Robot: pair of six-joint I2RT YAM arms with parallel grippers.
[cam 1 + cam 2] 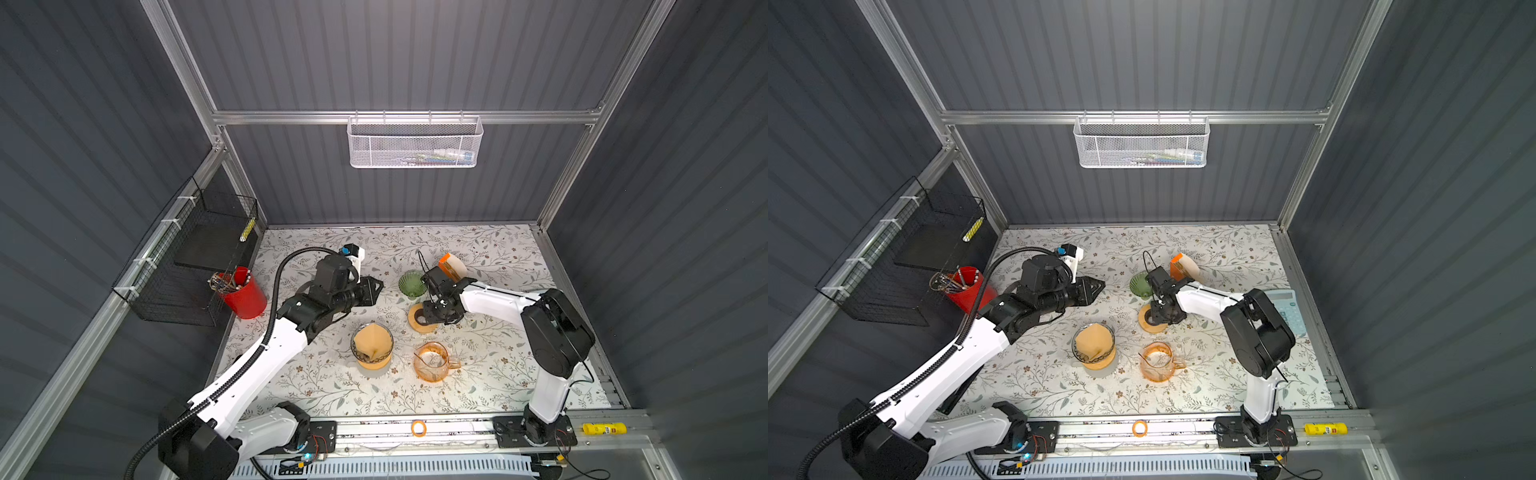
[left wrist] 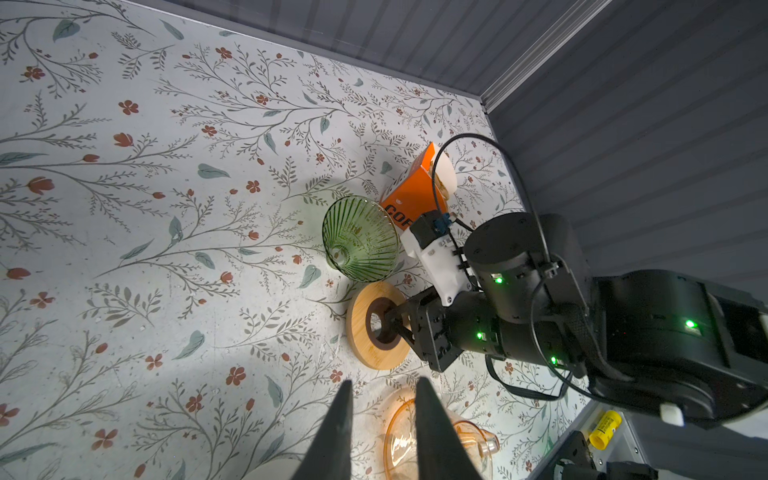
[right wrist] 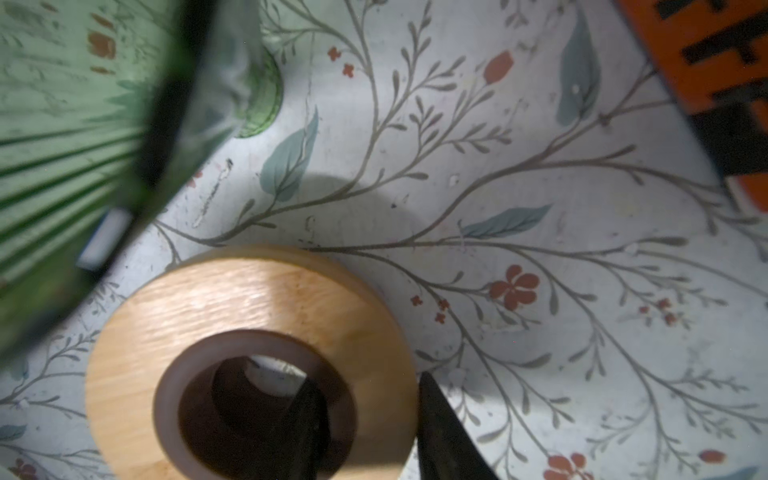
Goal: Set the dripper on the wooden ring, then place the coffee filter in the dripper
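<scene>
While green dripper (image 2: 359, 239) stands upright on worktop (image 2: 124, 249) just beside orange filter box (image 2: 409, 195), right end effector (image 3: 365, 382) straddles wooden ring (image 3: 249, 299) wall, pinch uncertain. Left end effector (image 2: 383, 381) slightly spread, empty. Step: probably dripper setup. Next needs grip on wooden ring, then filter from box.

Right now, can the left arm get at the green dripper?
Probably yes. The left gripper is open and empty, and only bare table lies between it and the dripper. The right gripper, straddling the ring beside the dripper, may crowd that side.
</scene>
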